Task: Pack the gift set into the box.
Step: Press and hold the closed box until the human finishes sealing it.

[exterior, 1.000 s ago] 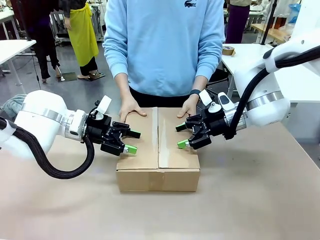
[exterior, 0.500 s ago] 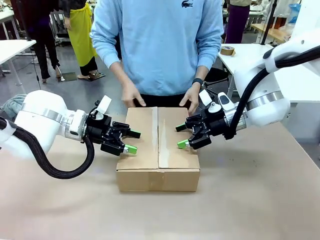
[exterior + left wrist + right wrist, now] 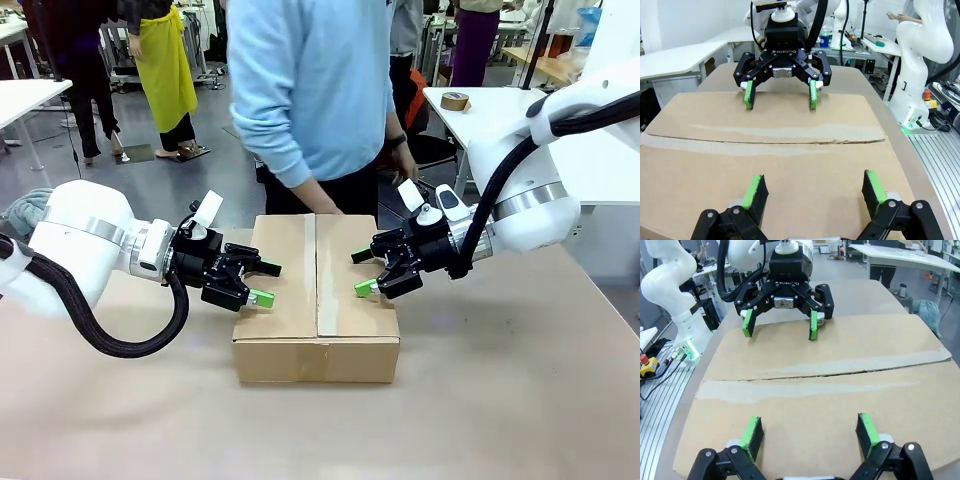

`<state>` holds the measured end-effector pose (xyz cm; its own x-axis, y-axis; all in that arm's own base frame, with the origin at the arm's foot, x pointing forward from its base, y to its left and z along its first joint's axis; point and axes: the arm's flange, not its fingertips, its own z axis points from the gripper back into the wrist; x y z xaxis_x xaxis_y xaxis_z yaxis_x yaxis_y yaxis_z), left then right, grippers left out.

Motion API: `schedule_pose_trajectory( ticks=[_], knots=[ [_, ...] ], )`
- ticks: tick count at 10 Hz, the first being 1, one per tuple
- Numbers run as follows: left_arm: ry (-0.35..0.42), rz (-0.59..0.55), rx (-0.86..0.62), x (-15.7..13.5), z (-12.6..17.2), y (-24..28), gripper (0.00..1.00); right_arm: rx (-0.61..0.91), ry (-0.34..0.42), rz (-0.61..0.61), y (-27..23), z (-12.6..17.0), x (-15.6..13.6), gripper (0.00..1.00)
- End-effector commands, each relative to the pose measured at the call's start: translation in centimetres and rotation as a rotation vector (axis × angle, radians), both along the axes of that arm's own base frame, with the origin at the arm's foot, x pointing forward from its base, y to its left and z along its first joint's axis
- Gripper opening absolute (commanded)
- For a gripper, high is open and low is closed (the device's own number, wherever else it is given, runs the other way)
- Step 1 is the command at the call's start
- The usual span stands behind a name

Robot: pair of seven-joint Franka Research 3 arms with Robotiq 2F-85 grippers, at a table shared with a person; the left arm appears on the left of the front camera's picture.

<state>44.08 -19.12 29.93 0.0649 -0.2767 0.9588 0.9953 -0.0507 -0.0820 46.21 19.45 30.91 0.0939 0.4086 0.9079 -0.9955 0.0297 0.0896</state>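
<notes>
Where legible — ROBOTIQ, left gripper [image 3: 778,326]

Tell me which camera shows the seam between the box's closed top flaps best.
The right wrist view: the seam crosses the whole picture, close up, with the left gripper open beyond it. The left wrist view shows the seam similarly, before the open right gripper. The front view shows the box whole, its seam foreshortened.

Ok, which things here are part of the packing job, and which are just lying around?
Part of the job: the box, flaps closed; left hand and right hand, both open, at its sides.

Lying about: a tape roll on the white side table.
</notes>
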Motion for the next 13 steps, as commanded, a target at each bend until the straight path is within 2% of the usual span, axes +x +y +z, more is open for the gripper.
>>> schedule_pose_trajectory(
  ticks=[1,13],
  knots=[
    [0.003,0.002,0.001,-0.01,-0.17,0.05,1.0,-0.014,-0.005,0.008,0.22,-0.25,-0.21,1.0],
    [0.003,0.002,0.001,-0.01,-0.17,0.05,1.0,-0.014,-0.005,0.008,0.22,-0.25,-0.21,1.0]
  ],
)
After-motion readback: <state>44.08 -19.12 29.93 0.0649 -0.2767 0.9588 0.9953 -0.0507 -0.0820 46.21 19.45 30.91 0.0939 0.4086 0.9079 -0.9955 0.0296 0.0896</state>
